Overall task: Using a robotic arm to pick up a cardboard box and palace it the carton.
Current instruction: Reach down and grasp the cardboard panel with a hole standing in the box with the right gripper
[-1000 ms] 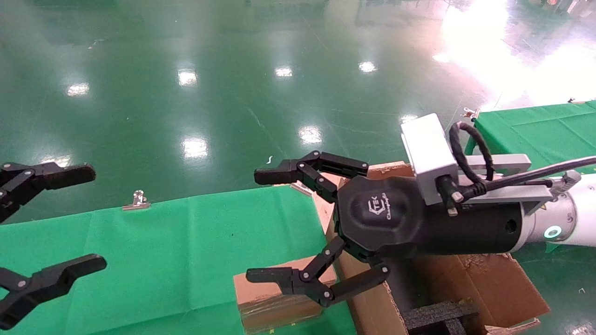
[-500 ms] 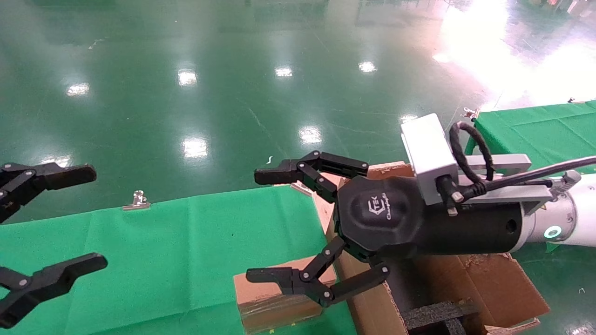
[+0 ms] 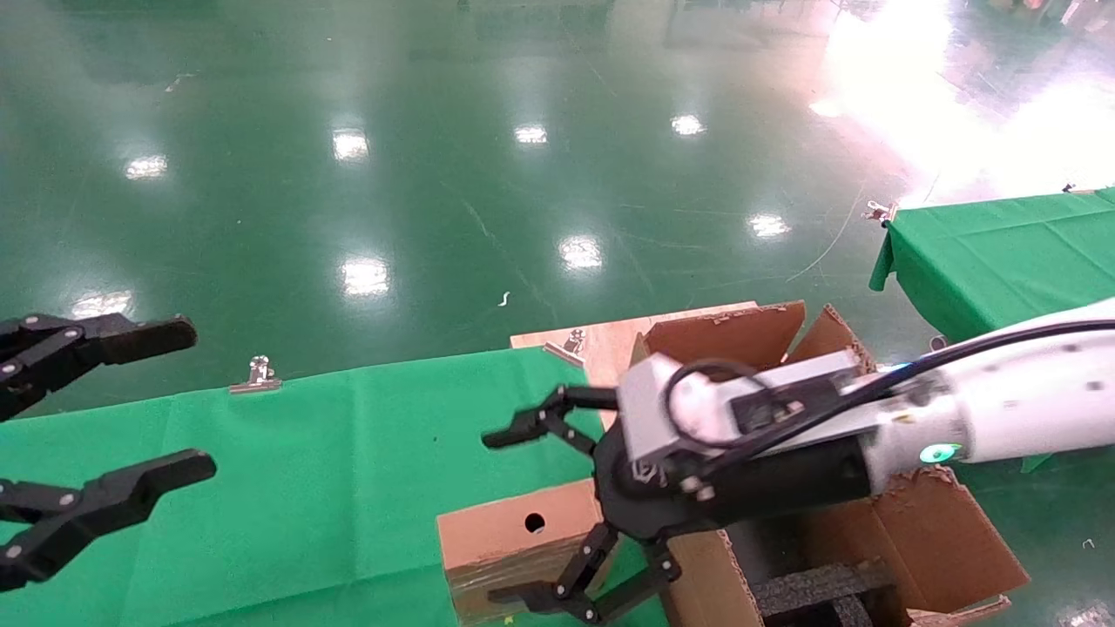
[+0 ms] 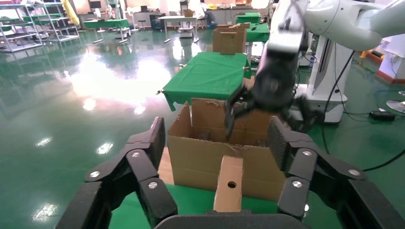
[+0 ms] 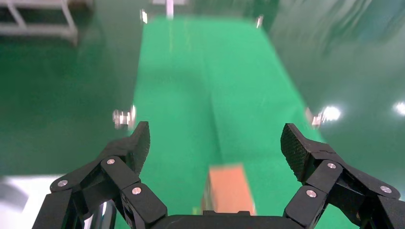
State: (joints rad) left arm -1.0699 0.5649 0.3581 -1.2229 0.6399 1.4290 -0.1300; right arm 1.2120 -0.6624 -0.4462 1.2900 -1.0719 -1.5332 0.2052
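Observation:
The cardboard box (image 3: 501, 550) is small and brown, with a round hole in its top. It lies on the green table by the front edge, against the carton's left wall. The robotic arm, my right one, reaches in from the right over the carton. Its gripper (image 3: 498, 518) is open, with its fingers still above the box and touching neither side. The right wrist view shows the box (image 5: 228, 190) low between the open fingers (image 5: 140, 139). The carton (image 3: 736, 335) has ragged flaps and black foam (image 3: 819, 592) inside. My left gripper (image 3: 185, 398) hangs open and empty at the far left.
A green cloth covers the table (image 3: 331, 453), held by a metal clip (image 3: 259, 374) at the far edge. A second green table (image 3: 1002, 244) stands at the right. A glossy green floor lies beyond. The left wrist view shows the box (image 4: 228, 191) in front of the carton (image 4: 200, 160).
My right arm has dropped and turned, bringing its open gripper down toward the cardboard box, whose holed top now shows. My left gripper has begun to close.

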